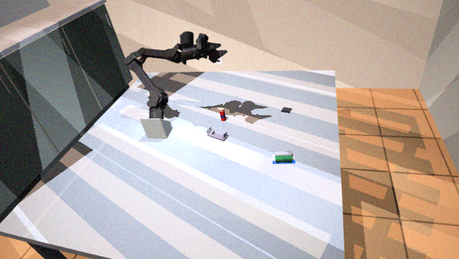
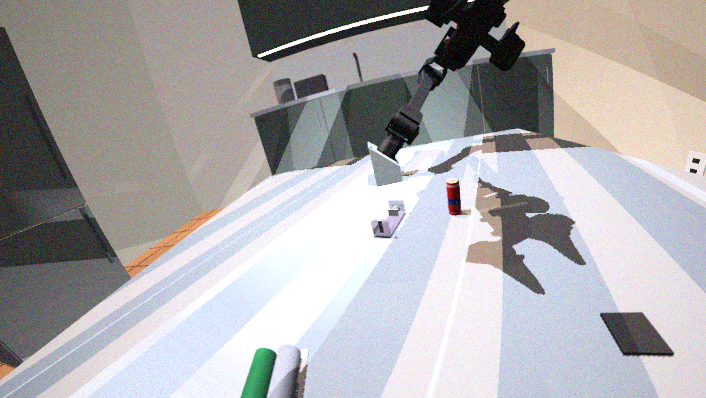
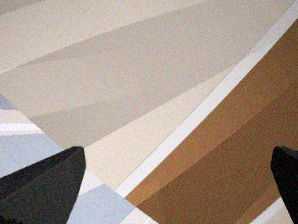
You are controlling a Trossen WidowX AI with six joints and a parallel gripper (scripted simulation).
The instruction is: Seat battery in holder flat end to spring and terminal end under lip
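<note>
The red battery with a blue band stands upright on the table, its pale end up. The small grey-purple holder lies flat near it, with a raised bracket at each end and no battery between them. Which bracket bears the spring and which the lip is too small to tell. My gripper is open and empty, high above the table and well away from both. The wrist view shows neither battery nor holder.
A green cylinder and a grey-white one lie side by side on a blue-edged base at the table's right in the top view. A thin dark square lies flat. A pale block stands at the arm's base.
</note>
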